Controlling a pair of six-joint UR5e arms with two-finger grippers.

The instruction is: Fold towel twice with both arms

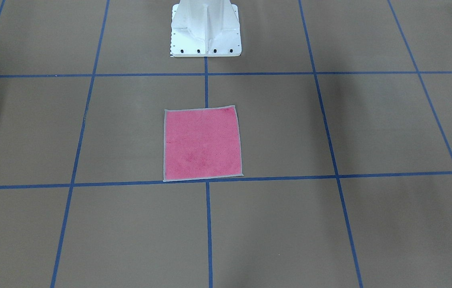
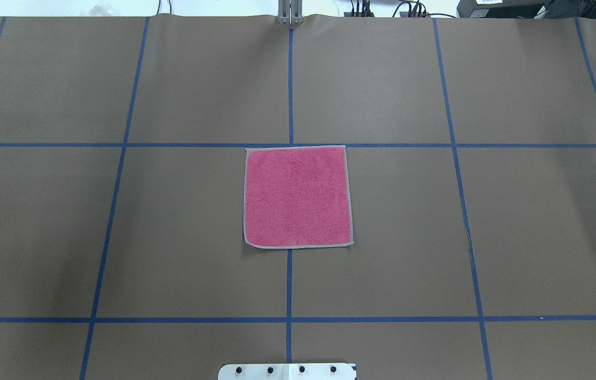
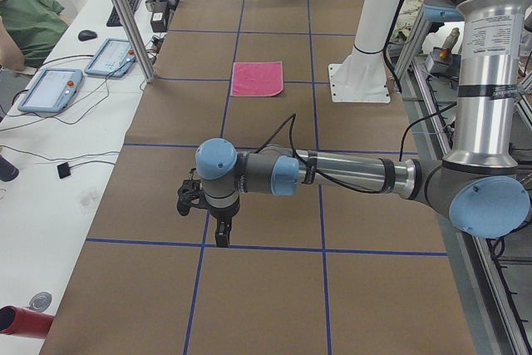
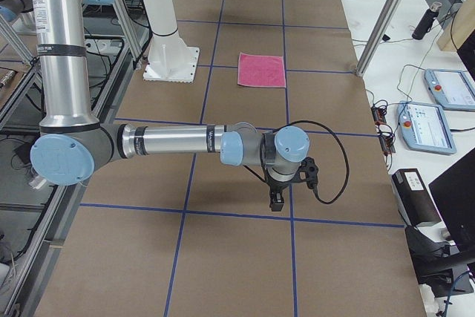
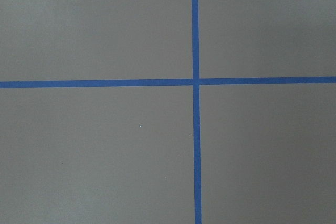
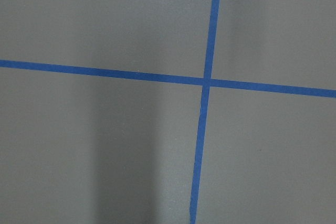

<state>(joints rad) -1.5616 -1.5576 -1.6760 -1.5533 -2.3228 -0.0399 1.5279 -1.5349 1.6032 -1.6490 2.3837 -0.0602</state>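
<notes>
The towel (image 1: 202,143) lies flat and unfolded, pink face up with a light grey edge, at the middle of the brown table (image 2: 298,196). It also appears far off in both side views (image 3: 257,78) (image 4: 261,70). My left gripper (image 3: 222,234) hangs over a blue tape line near the table's left end, far from the towel. My right gripper (image 4: 276,200) hangs the same way near the right end. Both grippers appear only in the side views, so I cannot tell whether they are open or shut. Each wrist view holds only brown paper and a tape cross.
The white pedestal (image 1: 205,32) stands behind the towel on the robot's side. Blue tape lines (image 2: 290,285) grid the table. Beyond the far edge are metal posts (image 3: 125,14), teach pendants (image 3: 50,89) (image 4: 427,124) and a seated person's green sleeve (image 3: 25,10).
</notes>
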